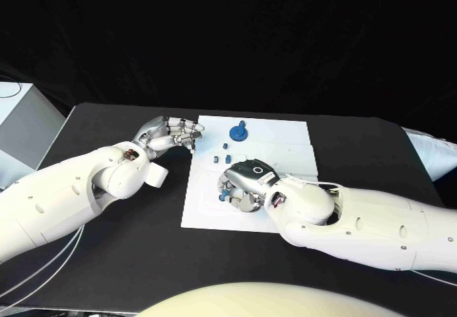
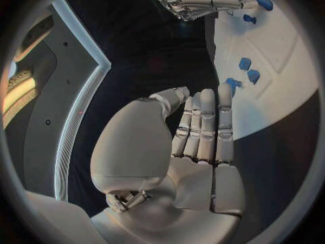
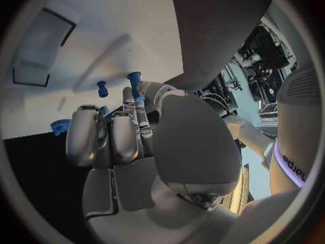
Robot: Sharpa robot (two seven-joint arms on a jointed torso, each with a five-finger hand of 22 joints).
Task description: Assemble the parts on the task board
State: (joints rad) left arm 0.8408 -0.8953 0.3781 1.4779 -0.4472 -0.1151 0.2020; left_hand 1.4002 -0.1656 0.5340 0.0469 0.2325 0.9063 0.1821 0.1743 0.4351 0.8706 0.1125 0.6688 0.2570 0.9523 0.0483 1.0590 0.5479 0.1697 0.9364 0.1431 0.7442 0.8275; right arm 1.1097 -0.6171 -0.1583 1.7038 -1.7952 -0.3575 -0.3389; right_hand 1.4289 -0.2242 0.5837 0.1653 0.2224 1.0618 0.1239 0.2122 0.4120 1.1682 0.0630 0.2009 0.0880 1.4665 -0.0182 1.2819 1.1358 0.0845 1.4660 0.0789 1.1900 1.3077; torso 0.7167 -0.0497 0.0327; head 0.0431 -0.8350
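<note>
I see the white board (image 1: 286, 148) lying mid-table, long side running away from the robot. On its far end sits a blue gear (image 1: 240, 133), flat on the plate. Nearer the middle stand a few small blue pegs (image 1: 228, 158), close together and just beside the right hand. The right hand (image 1: 244, 184) is down on the board's near half, fingers curled under the palm. A bit of blue part (image 1: 224, 196) shows at its fingertips on the left-arm side; in the right wrist view a blue peg (image 3: 135, 83) stands up right at the fingers (image 3: 138, 111), and looks pinched between thumb and finger, so I log this hand as grasping a peg, with some doubt since the contact is partly hidden. That view also shows a second peg (image 3: 102, 88) standing free on the board beside it, and the gear (image 3: 60, 126) at the board's edge. The left hand (image 1: 172, 135) hangs at the board's far left-arm-side edge, over the black table (image 1: 114, 251), touching no part that I can see. In the left wrist view its fingers (image 2: 206, 124) lie straight and side by side with the thumb apart, nothing in the palm: released. A grey box (image 1: 24, 125) stands off the table's left-arm side.
</note>
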